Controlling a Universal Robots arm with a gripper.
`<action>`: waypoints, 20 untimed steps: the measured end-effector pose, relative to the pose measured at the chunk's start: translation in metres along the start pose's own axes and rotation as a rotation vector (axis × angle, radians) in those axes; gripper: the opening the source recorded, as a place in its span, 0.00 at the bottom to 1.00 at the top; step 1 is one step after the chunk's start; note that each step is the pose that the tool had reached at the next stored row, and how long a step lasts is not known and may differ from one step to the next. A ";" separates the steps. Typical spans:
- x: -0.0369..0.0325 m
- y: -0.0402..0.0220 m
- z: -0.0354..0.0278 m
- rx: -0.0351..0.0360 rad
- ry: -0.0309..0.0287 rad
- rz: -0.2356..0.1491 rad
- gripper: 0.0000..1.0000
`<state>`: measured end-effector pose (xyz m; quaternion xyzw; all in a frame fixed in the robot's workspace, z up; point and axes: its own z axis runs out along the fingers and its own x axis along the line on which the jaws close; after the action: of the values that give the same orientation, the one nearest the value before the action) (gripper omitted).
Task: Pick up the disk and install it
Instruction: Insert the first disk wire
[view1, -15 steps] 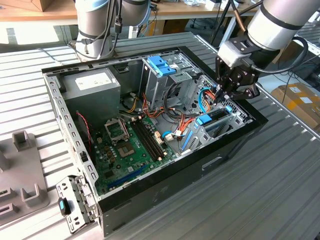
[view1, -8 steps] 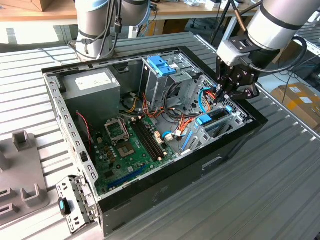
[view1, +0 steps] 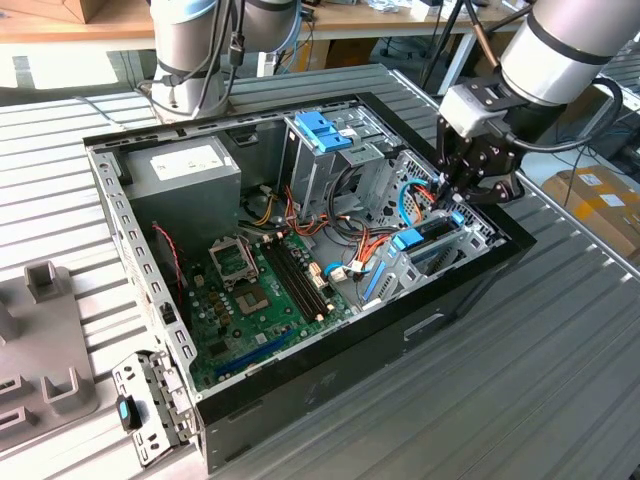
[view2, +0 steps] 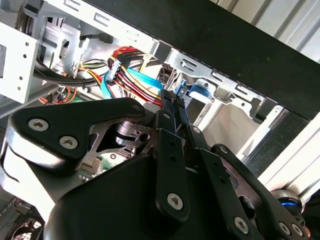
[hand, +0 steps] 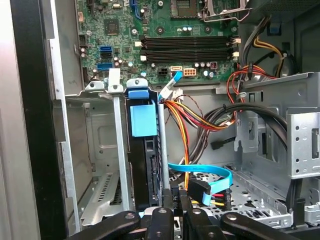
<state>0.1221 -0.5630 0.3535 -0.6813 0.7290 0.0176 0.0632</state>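
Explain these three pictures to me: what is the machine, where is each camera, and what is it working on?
The machine is a robot arm with a gripper at its end. The exterior view looks at the whole scene from off the arm: an open computer case lies on a slatted metal table, with its green circuit board showing. The two wrist views come from cameras riding on the arm, looking past the dark gripper links into the case. The gripper is down inside the case at a metal bay, where the disk with its blue tab stands on edge in a slot. Coloured cables run beside it. Whether the gripper grips the disk is not clear.
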 end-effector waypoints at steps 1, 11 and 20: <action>0.0007 0.0000 0.0001 -0.0001 -0.0001 0.000 0.17; 0.0022 0.0012 0.0024 -0.0001 0.0000 0.000 0.17; 0.0030 0.0046 0.0039 -0.0001 0.0001 0.000 0.17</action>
<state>0.1176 -0.5652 0.3490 -0.6815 0.7289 0.0176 0.0632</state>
